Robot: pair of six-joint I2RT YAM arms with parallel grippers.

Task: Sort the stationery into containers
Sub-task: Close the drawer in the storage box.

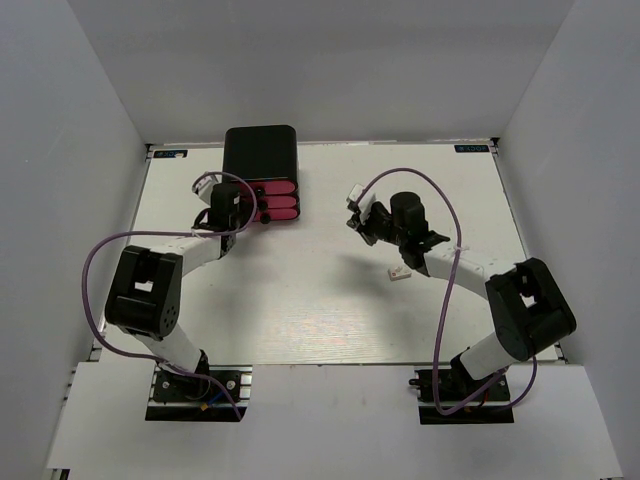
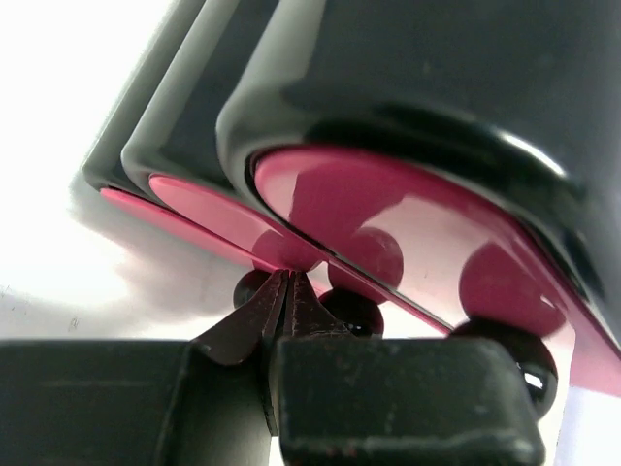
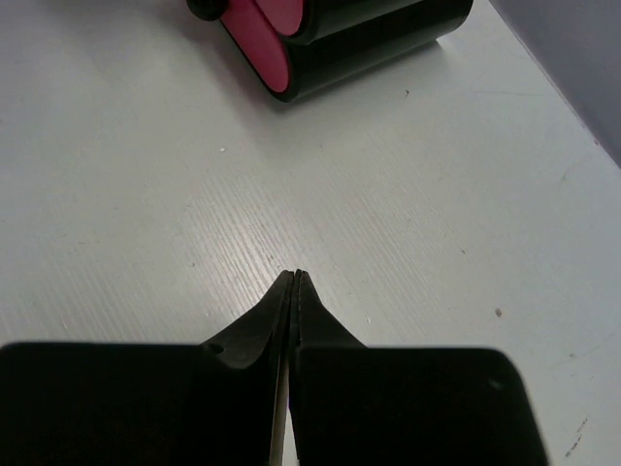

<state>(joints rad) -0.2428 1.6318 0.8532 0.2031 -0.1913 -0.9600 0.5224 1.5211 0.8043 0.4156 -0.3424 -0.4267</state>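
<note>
The black drawer box (image 1: 260, 155) stands at the back left, its three pink fronts (image 1: 277, 200) facing the near side. My left gripper (image 1: 245, 207) is shut and empty, its tips (image 2: 288, 279) against a pink drawer front (image 2: 388, 209), between the black knobs (image 2: 354, 313). My right gripper (image 1: 357, 216) is shut and empty, held over bare table right of the box; its tips (image 3: 296, 279) point toward the box (image 3: 330, 39). A small white eraser block (image 1: 398, 273) lies on the table beneath the right forearm. No pens or markers show.
White table (image 1: 330, 320) enclosed by grey walls at the back and both sides. Purple cables (image 1: 100, 260) loop off both arms. The right arm's elbow (image 1: 530, 305) rises near the right front edge.
</note>
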